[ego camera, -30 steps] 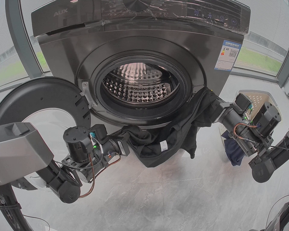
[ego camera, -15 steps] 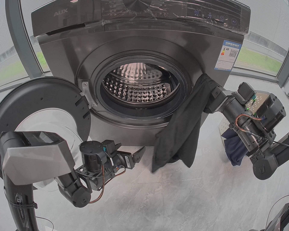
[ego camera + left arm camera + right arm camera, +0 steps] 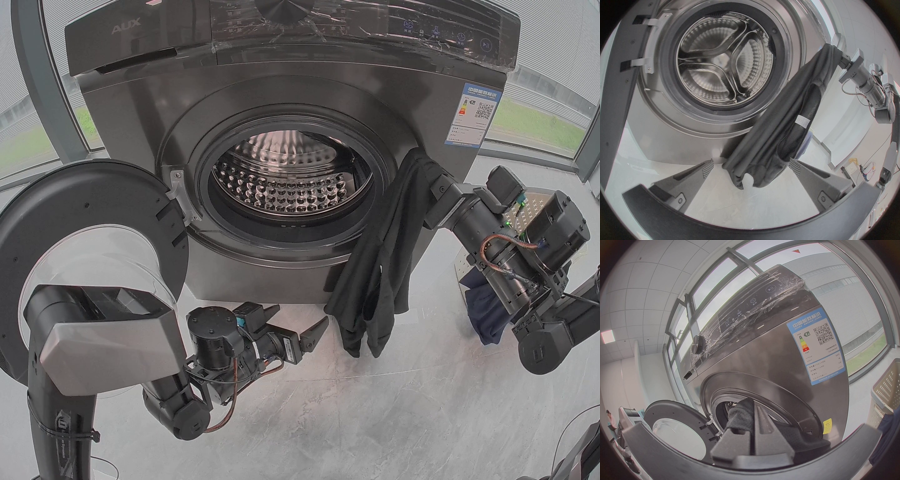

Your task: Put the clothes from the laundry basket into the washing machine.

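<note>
You face the washing machine (image 3: 300, 81), its round door (image 3: 87, 212) swung wide open to the left and the steel drum (image 3: 290, 172) showing through the opening. The laundry basket (image 3: 540, 209) stands on the floor to the machine's right, partly behind the right arm, with a dark blue garment (image 3: 484, 312) draped over its near rim. The black garment (image 3: 381, 262) hangs just right of the drum mouth, outside it, against the machine's front. Its long axis runs close to vertical: the top end is held high beside the rim, and the loose end points down at the floor and drifts slightly left. The right gripper (image 3: 435, 190) has its jaws pressed together on that top end. The left gripper (image 3: 299, 320) sits low near the floor, just left of the hem, with its jaws spread wide and nothing in them.

I judge you are mid-load: the garment is lifted but not yet in. Next, you should carry the pinched end left and deep into the drum, so the tail follows over the lip; the left gripper is well placed to gather the hem if it drags
</note>
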Tool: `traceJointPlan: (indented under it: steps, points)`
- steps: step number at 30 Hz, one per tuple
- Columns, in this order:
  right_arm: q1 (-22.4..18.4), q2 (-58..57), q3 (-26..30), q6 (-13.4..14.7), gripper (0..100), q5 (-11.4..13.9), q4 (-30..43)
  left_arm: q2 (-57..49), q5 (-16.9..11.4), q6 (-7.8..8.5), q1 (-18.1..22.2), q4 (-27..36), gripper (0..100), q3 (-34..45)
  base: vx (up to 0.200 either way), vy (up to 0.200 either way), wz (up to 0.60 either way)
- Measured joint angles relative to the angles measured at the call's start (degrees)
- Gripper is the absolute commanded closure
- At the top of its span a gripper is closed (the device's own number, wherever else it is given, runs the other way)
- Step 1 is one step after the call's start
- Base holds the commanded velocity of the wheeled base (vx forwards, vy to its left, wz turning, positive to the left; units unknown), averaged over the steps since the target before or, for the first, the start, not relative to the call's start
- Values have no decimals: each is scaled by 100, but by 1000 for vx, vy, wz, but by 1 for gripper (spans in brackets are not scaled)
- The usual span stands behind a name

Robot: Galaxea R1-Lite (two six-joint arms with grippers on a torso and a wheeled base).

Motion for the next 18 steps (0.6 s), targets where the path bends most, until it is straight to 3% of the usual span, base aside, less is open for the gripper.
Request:
traceJointPlan:
  steps: [12, 18]
  points:
    - [72, 108, -61, 24, 100, -13, 0, 262, -261, -11, -273, -11, 0, -451, 0, 0, 0]
    - [121, 152, -91, 30, 100, -18, 0, 494, -239, -2, -284, -4, 0, -827, 0, 0, 0]
